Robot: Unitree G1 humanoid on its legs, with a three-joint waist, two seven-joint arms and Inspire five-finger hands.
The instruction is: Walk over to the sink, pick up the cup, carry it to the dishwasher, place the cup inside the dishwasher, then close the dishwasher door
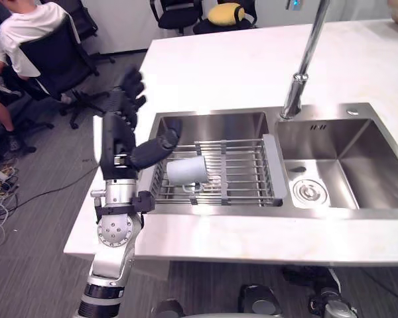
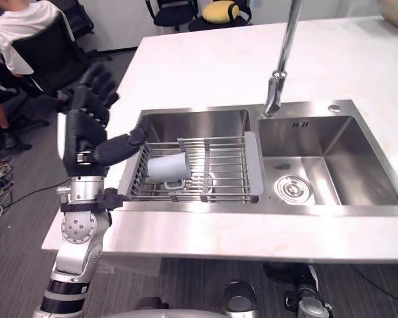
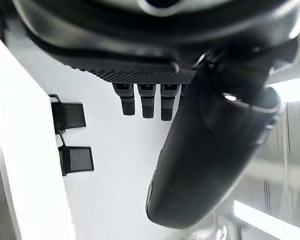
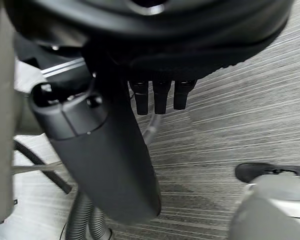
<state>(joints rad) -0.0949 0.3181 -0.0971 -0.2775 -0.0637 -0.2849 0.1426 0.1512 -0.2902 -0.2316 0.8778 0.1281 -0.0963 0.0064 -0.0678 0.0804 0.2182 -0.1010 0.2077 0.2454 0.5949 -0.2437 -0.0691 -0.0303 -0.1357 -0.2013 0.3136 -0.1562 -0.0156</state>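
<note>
**Left hand (image 1: 119, 136) poised at the sink (image 1: 358, 156), cup (image 1: 186, 170) not yet taken.**
The cup lies on its side on the wire rack (image 1: 242, 173) over the left basin, near the table's (image 1: 239, 66) left edge, handy for a side-on grab. The left fingers (image 1: 130, 86) are spread wide and empty, and the thumb reaches over the rim, seemingly just short of the cup. The right hand (image 4: 190, 45) hangs relaxed above the floor.

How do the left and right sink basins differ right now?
The left basin is spanned by a wire rack with a white cup lying on its side; the right basin is uncovered, its drain showing. The open left hand reaches its thumb over the left basin's rim, far from the right basin. Both are stainless steel, sunk in one white counter.
</note>
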